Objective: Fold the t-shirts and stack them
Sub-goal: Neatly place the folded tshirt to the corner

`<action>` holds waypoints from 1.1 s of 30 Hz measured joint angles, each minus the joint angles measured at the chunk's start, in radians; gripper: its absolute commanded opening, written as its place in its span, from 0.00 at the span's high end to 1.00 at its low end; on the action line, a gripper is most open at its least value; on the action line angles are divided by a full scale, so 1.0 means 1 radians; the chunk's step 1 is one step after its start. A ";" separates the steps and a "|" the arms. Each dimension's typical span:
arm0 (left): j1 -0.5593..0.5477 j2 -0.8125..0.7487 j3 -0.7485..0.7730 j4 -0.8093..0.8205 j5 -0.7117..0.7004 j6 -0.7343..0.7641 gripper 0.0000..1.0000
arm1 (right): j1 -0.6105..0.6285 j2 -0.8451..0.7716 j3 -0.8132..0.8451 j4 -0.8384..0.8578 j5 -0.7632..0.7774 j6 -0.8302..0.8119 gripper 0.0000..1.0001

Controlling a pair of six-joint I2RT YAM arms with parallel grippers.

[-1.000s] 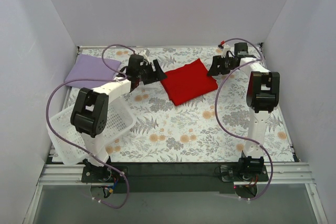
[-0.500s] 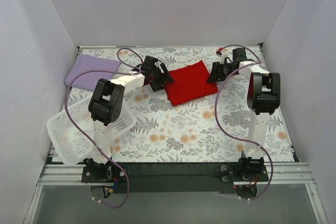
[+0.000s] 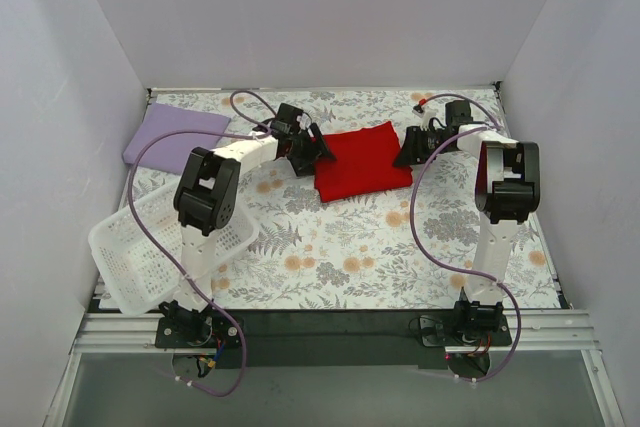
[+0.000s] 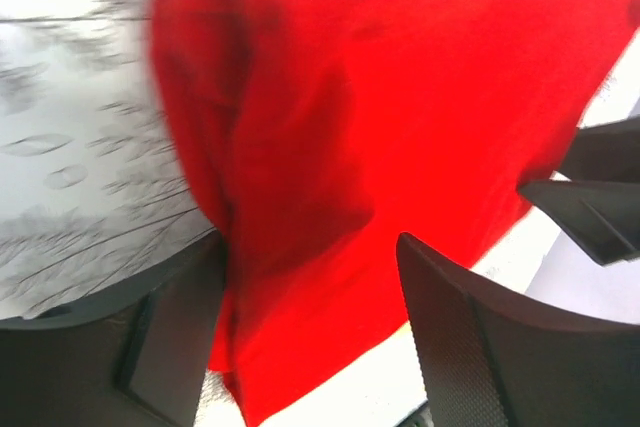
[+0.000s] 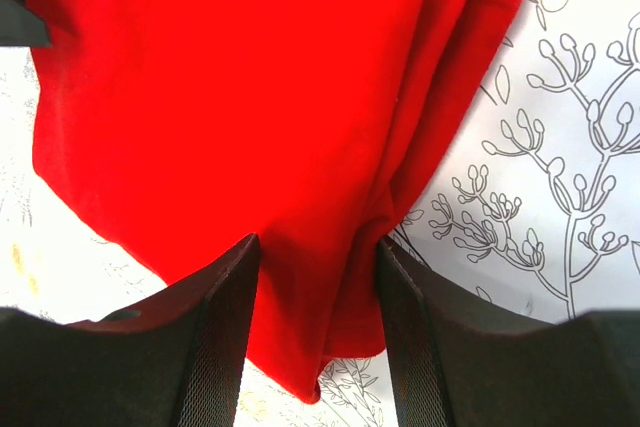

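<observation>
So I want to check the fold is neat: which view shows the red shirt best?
The top external view: it shows the whole red shirt folded on the table, with its outline and both pincers at its sides. The left wrist view shows only a blurred edge; the right wrist view shows one sharp corner with layered edges.

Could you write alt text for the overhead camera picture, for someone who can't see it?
Two robot arms reach across a floral table, the left claw and right claw at opposite edges of a folded red t-shirt. A folded lilac t-shirt lies far left; a white basket sits near left.
</observation>
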 measured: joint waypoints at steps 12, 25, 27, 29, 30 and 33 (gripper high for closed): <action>-0.011 0.055 0.024 0.012 0.077 0.072 1.00 | -0.002 -0.005 -0.019 0.015 -0.017 0.010 0.47; -0.027 -0.096 -0.047 -0.006 -0.076 0.346 1.00 | -0.050 -0.049 -0.053 -0.010 -0.110 -0.029 0.02; -0.029 -0.155 -0.042 -0.032 -0.148 0.405 1.00 | -0.063 -0.059 -0.070 -0.018 -0.111 -0.044 0.02; -0.029 -0.203 -0.025 -0.059 -0.227 0.459 1.00 | -0.074 -0.072 -0.091 -0.021 -0.117 -0.056 0.02; -0.029 -0.221 -0.011 -0.071 -0.264 0.484 1.00 | -0.077 -0.081 -0.101 -0.026 -0.116 -0.062 0.02; -0.028 -0.243 0.043 -0.111 -0.377 0.557 1.00 | -0.077 -0.105 -0.120 -0.039 -0.117 -0.073 0.02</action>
